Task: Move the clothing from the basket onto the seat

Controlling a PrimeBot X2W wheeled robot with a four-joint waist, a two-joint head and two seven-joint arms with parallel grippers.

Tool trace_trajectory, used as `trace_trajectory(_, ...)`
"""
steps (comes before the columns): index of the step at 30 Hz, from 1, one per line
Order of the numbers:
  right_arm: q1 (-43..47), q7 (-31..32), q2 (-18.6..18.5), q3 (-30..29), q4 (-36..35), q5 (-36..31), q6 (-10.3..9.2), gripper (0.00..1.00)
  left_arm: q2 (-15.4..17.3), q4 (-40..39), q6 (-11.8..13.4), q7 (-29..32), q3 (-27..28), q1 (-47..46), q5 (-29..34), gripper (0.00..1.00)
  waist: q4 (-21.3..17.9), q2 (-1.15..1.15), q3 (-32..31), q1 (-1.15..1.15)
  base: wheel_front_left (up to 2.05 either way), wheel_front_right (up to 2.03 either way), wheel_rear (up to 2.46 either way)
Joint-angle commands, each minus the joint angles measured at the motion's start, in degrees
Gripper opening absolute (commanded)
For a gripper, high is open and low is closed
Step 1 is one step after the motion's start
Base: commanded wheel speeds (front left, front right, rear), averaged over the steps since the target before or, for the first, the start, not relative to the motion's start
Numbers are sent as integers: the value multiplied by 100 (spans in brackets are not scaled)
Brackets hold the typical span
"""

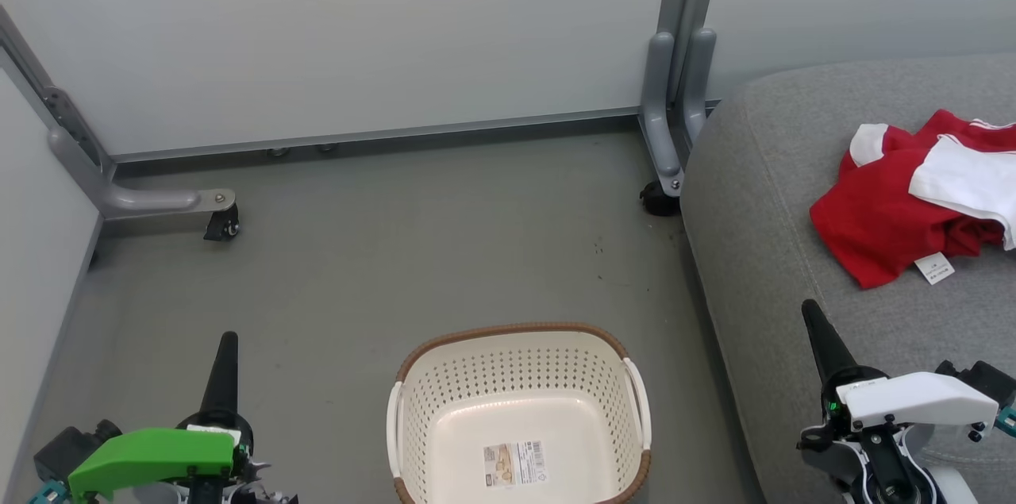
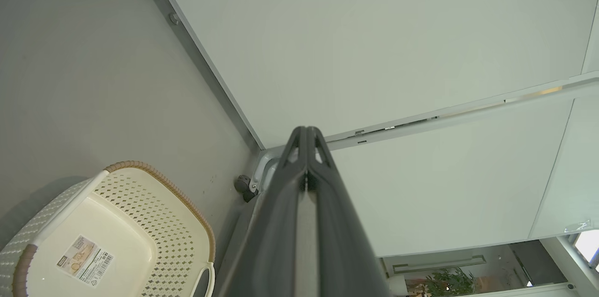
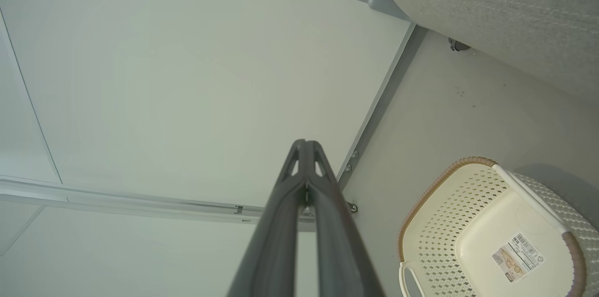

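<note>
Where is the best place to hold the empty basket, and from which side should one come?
Probably a white side handle of the basket, approached from above: the basket stands upright on the floor, and each handle is a thin loop outside the wall, narrow enough to pinch.

grey woven-fabric sofa seat (image 1: 762, 194): red-and-white fabric clothing (image 1: 881, 226) on it
grey floor (image 1: 357, 250): cream perforated plastic basket (image 1: 512, 328) on it, left of seat
</note>
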Motion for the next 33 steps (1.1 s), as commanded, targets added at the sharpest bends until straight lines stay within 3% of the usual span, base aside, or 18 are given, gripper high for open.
trace_trajectory(1, -140, 39, -5, -38, -10, 137, 3, 0, 16, -11, -57, 38, 41, -147, -124, 0, 4, 0, 9, 0, 0, 0, 0)
trace_trajectory(33, -355, 425, 64, -373, 53, 1460, 2, 0, -16, 155, -195, 426, 311, -470, -1458, 0, 74, 0, 202, 0, 0, 0, 0)
